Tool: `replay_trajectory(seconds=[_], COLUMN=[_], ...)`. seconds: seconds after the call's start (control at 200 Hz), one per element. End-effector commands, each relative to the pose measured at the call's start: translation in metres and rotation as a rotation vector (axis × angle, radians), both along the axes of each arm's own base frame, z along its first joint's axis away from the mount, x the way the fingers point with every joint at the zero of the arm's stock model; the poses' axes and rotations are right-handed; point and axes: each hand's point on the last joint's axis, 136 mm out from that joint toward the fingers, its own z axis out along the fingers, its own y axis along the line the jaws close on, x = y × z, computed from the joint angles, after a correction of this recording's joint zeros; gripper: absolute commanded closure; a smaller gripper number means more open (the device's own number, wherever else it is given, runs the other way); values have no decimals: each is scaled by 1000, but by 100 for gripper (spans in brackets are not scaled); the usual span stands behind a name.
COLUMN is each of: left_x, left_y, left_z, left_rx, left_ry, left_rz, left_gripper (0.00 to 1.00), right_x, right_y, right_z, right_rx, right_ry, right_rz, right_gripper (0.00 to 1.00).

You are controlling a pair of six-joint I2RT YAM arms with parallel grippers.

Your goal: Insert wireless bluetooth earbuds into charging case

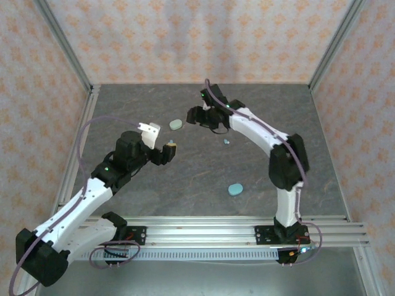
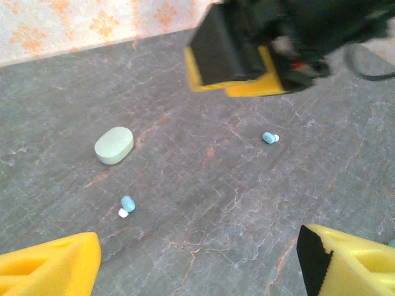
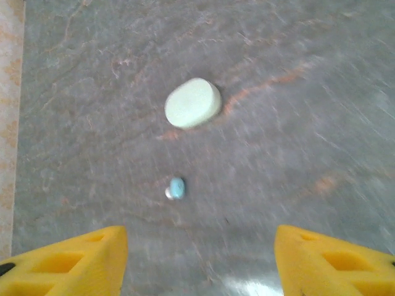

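Hovering over table [image 1: 185,179], left jaws and right jaws spread empty, green case [image 3: 192,103] near blue earbud [image 3: 177,187]

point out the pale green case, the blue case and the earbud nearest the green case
pale green case [image 3: 192,103], right wrist view, middle of its top
blue case [image 1: 235,189], top external view, its centre
earbud [image 3: 176,188], right wrist view, its blue body

earbud 1 [image 2: 128,204]: tiny, blue-white, loose, near green case [image 2: 114,145]
earbud 2 [image 2: 269,137]: alike, well apart
blue case [image 1: 236,189]: oval, flat
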Motion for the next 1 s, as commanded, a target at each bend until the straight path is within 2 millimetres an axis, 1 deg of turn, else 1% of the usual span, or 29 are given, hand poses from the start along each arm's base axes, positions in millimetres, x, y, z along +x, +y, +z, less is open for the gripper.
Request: replay_trajectory(seconds=[0.0, 0.045, 0.135, 0.2, 0.275, 0.4, 0.465, 0.565, 0.59, 0.63, 0.72, 0.766, 0.871, 0.996], left_x=[0, -2, -7, -15, -26, -46, -56, -69, -71, -75, -84, -89, -98, -102], left_y=[-16, -25, -49, -70, -93, -122, -137, -157, -162, -169, -188, -199, -221, -240], left_z=[-6, -13, -25, -33, -46, -70, -76, -92, -97, -104, -117, -120, -130, -142], left_rx=[-8, 6, 47, 82, 121, 172, 209, 314, 344, 383, 413, 417, 445, 456], left_ry=[32, 41, 62, 75, 85, 98, 96, 99, 105, 116, 143, 143, 159, 196], left_rz=[-39, -61, -135, -212, -311, -450, -516, -583, -596, -617, -666, -694, -746, -777], left_gripper=[18, 18, 18, 19, 19, 18, 19, 18, 18, 18, 18, 18, 18, 19], right_x=[-31, -44, -70, -87, -104, -123, -131, -142, -145, -149, -157, -160, -168, -172], right_y=[-42, -56, -83, -103, -125, -153, -168, -191, -197, -204, -218, -224, -232, -238], right_z=[-29, -37, -53, -65, -73, -76, -75, -76, -80, -77, -81, -83, -87, -91], right_rx=[-101, -116, -165, -203, -232, -228, -233, -237, -241, -226, -204, -193, -177, -169], right_ry=[34, 46, 77, 97, 112, 97, 78, 68, 80, 72, 92, 101, 113, 120], right_rz=[-38, -57, -96, -132, -175, -239, -275, -338, -353, -376, -422, -437, -459, -473], right_gripper=[35, 35, 34, 33, 33, 32, 32, 31, 31, 30, 30, 29, 29, 29])
